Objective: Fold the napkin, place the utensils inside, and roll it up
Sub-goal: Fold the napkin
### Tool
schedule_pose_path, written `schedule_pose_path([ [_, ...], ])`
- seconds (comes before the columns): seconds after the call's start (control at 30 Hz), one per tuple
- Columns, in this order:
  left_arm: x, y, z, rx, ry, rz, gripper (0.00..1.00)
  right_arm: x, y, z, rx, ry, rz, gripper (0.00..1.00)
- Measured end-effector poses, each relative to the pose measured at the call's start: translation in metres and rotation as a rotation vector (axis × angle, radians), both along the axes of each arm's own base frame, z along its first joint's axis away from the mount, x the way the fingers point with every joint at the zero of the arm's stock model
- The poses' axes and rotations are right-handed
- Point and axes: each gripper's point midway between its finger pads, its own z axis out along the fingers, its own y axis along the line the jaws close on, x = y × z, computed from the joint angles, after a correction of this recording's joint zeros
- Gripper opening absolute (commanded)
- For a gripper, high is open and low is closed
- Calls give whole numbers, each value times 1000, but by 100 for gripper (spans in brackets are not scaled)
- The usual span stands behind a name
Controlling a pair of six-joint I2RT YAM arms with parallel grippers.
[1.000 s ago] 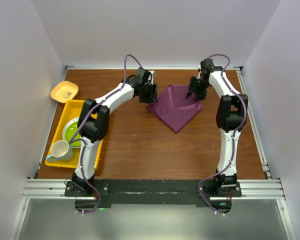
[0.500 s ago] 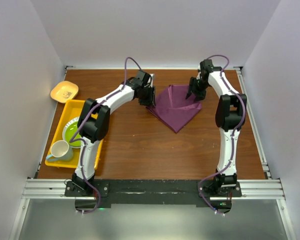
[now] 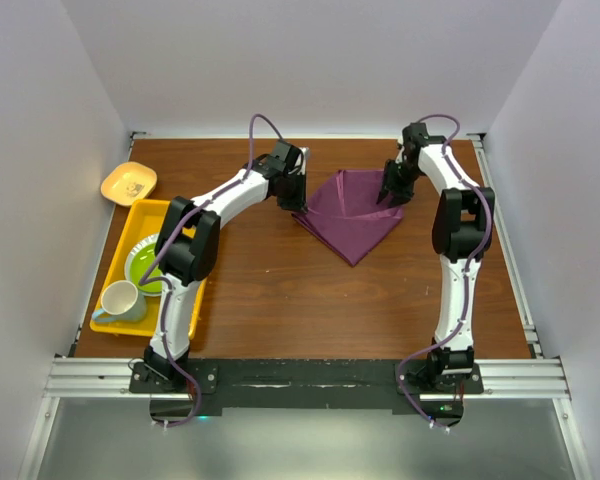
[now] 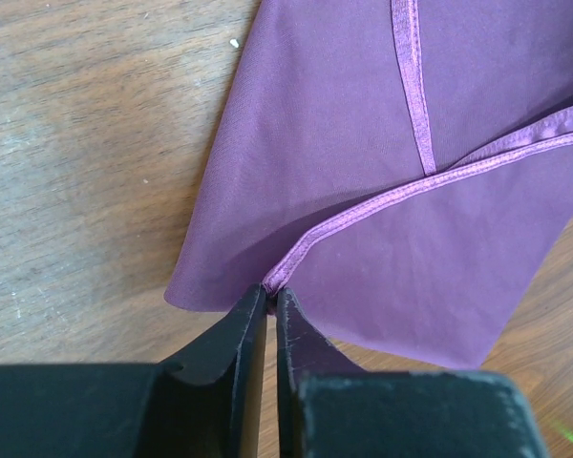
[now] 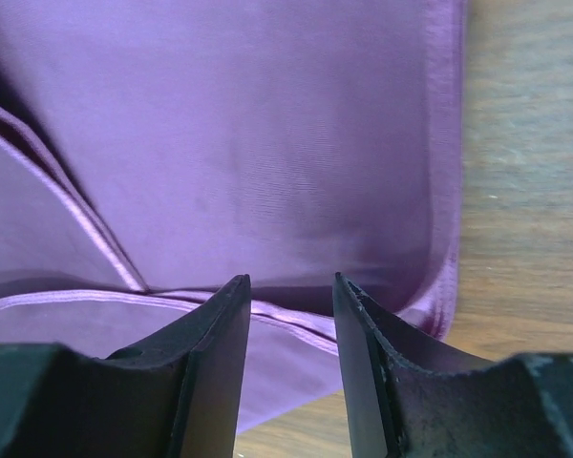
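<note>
The plum-purple napkin point(image 3: 350, 215) lies folded on the brown table, at the back between the two arms. My left gripper point(image 3: 297, 200) is at its left corner, and in the left wrist view the gripper point(image 4: 271, 291) is shut on the napkin's point(image 4: 382, 143) hemmed edge. My right gripper point(image 3: 392, 195) stands over the napkin's right corner. In the right wrist view that gripper point(image 5: 291, 286) is open, its jaws astride a raised fold of the napkin point(image 5: 248, 143) with a gap on either side. The utensils are out of view.
A yellow tray point(image 3: 150, 206) sits at the left edge with a green plate point(image 3: 140, 262) and a white mug point(image 3: 120, 298) in it. A small yellow dish point(image 3: 129, 182) lies behind the tray. White walls enclose the table on three sides.
My left gripper has closed onto the napkin's left corner hem. The right gripper's jaws have narrowed somewhat and shifted slightly toward the napkin's right corner.
</note>
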Motion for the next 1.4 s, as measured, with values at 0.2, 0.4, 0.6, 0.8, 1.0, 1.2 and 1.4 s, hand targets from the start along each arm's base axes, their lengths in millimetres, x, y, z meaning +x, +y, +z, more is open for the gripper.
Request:
schedule_pose_path([
  [0.2, 1, 0, 2, -1, -3, 0, 4, -10, -16, -9, -7, 40, -24, 43],
  [0.4, 5, -3, 9, -10, -20, 0, 3, -16, -29, -9, -12, 59, -42, 43],
  [0.6, 5, -2, 8, -7, -18, -2, 3, -25, -30, -3, -13, 65, -39, 43],
  [0.8, 4, 1, 4, 14, -14, -8, 3, -31, -30, -5, -16, 80, -32, 42],
  [1.0, 6, 7, 0, 33, -15, -2, 3, -38, -34, -11, -36, 100, -31, 35],
  [1.2, 11, 16, -3, 58, -24, 3, 4, -48, -36, -19, -49, 127, -21, 26],
  [1.4, 11, 17, -5, 63, -24, 4, 7, -48, -37, -19, -54, 125, -12, 25],
])
